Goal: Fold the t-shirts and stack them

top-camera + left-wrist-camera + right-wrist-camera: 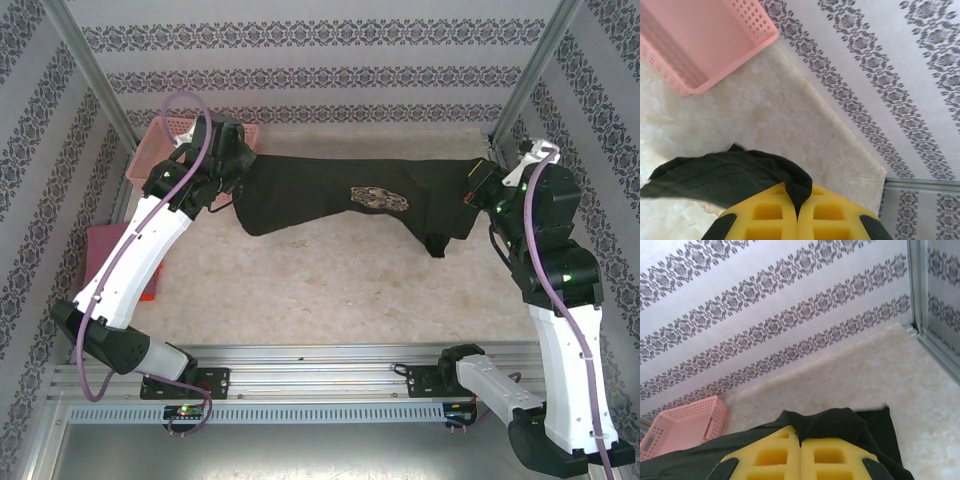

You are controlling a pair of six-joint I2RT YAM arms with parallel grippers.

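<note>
- Black t-shirt (330, 205): stretched sideways over the far half of the bench (330, 300), with its tan emblem (379, 198) turned up toward the overhead camera. One sleeve (437, 243) droops from the right end. I cannot tell whether the lower edge touches the bench.
- Left claw (798, 212): yellow pads (770, 220) pressed together on a bunched edge of the black cloth, near the pink basket (715, 45).
- Right claw (801, 450): likewise pinching a fold at the shirt's opposite end, near the far right corner post (917, 290).
- Step in hand, as I judge it: laying the shirt flat before the first fold. I would hold even tension between both claws and lower them together at one height. A slight draw toward the near edge should let the body settle without wrinkles.
- Caution: the drooping sleeve may tuck under the body, and the left end could snag the basket rim.
- Folded dusty-pink shirt (103, 250): lies at the bench's left edge, which I judge to be the likely stacking place.
</note>
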